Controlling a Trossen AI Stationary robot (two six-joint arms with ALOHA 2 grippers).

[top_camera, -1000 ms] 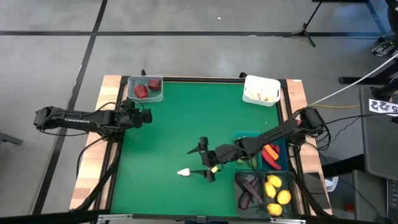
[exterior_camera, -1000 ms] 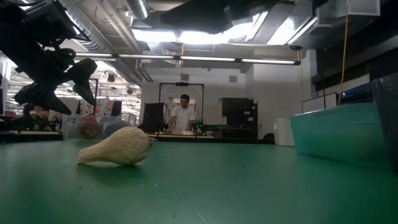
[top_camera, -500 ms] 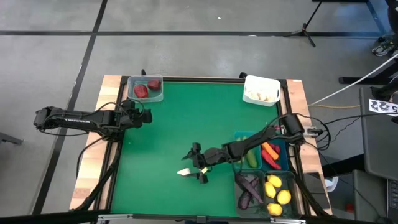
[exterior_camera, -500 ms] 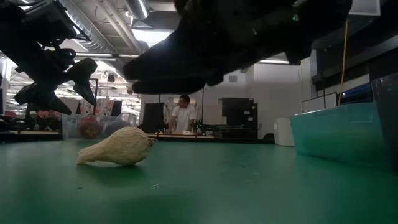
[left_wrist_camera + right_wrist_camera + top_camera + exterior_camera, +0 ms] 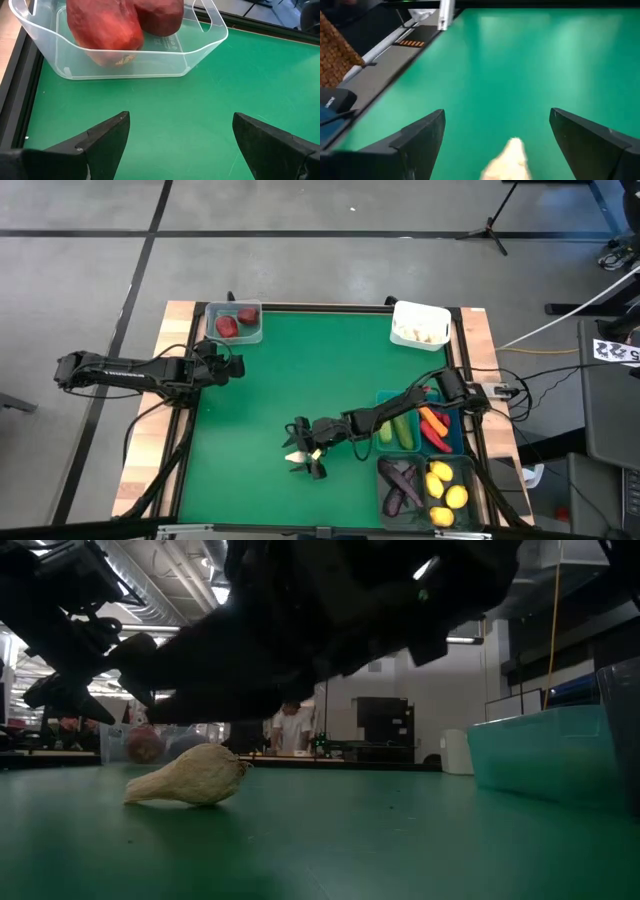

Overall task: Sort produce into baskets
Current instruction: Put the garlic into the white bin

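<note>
**Mara:** High view first, biggest thing down. The green table (image 5: 280,380) has the baskets round its edge: a clear one (image 5: 235,321) at the far left corner with two dark red round pieces, a white one (image 5: 421,324) at the far right, and the teal and dark ones clustered at the near right. Only one piece of produce lies loose on the mat, the white garlic (image 5: 294,457), near the front edge and a little left of the filled baskets.

**Jun:** Which arm is on it?

**Mara:** The right one, by a long way. It reaches across from the right side, and the right gripper (image 5: 305,452) sits directly over the garlic, jaws spread wide with nothing in them. The left gripper (image 5: 232,366) waits at the left edge just short of the clear basket, also wide open and empty, well apart from the garlic.

**Jun:** And how does the garlic lie?

**Mara:** On its side. In the low view, the fat bulb end points right and the tapered tip left. In the right wrist view, the garlic (image 5: 507,159) shows between the two fingers, roughly centred in the gap, its long axis running forward from the wrist. I'd judge a straight descent would bracket it across its narrow width.
</note>
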